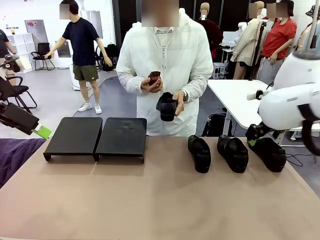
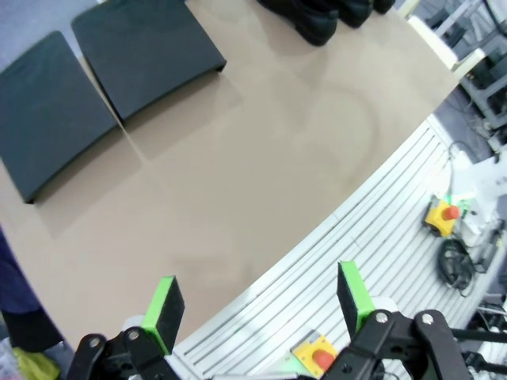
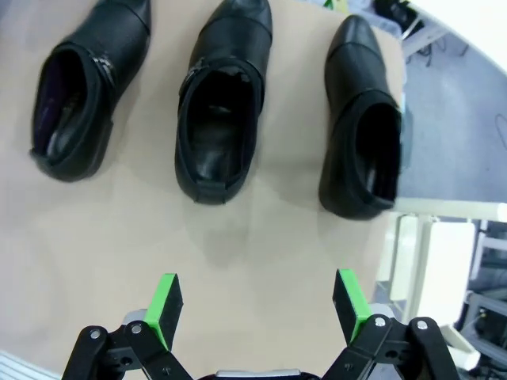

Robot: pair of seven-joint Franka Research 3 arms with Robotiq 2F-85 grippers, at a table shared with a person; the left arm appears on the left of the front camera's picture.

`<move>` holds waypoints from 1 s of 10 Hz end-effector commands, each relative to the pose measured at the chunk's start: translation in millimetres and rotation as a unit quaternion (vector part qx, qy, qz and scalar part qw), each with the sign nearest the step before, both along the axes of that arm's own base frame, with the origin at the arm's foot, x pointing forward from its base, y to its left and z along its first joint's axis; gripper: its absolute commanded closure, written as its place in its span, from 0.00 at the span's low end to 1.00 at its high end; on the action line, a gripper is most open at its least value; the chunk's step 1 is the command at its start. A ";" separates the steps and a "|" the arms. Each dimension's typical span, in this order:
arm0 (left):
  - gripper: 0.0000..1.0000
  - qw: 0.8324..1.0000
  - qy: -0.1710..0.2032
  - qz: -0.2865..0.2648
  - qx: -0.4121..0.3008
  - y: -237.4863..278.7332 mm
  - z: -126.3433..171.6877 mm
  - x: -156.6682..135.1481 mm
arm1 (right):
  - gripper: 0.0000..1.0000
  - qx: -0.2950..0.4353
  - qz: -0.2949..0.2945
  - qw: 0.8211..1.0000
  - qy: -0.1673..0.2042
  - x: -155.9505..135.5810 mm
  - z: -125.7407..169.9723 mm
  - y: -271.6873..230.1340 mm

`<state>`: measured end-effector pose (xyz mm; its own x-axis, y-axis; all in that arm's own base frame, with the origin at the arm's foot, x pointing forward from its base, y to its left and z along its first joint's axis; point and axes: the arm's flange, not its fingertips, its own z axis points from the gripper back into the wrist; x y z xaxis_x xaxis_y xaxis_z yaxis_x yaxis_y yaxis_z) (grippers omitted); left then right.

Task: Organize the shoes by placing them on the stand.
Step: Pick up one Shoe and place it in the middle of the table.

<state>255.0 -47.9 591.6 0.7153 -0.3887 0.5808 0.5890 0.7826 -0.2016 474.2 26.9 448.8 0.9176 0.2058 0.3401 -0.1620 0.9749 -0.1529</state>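
Right gripper (image 3: 257, 294), left gripper (image 2: 259, 297) both wide, empty; right aimed at middle shoe (image 3: 218, 103): advise grasp across heel collar

Bkgd: grey floor (image 1: 55, 97). White wall (image 1: 15, 10) rear L, dark partition (image 1: 127, 15) ctr. Black office chair (image 1: 42, 51) rear L. White table (image 1: 235, 100) R, behind tan worktable (image 1: 160, 200).

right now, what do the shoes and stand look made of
Shoes: black leather or leather-look, going by the smooth, faintly shiny uppers. Stand: matte black panels, perhaps painted metal or plastic; thin bent edges, barely any shine.
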 end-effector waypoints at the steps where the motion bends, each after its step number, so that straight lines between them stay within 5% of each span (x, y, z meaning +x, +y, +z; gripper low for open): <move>1: 0.00 1.000 -0.005 -0.006 -0.006 1.7 -0.1 2.4 | 0.00 0.037 0.002 0.999 0.015 50.1 -28.9 4.8; 3: 0.00 1.000 -0.005 -0.006 -0.006 1.7 -0.1 2.4 | 0.00 0.047 -0.018 0.998 0.042 76.6 -72.1 5.8; 5: 0.00 1.000 -0.005 -0.006 -0.006 1.7 -0.1 2.4 | 0.00 0.054 -0.053 0.997 0.014 89.7 -91.6 -2.7; 10: 0.00 1.000 -0.005 -0.006 -0.006 1.7 -0.1 2.4 | 0.00 0.143 -0.035 0.989 0.023 90.7 -81.8 -17.0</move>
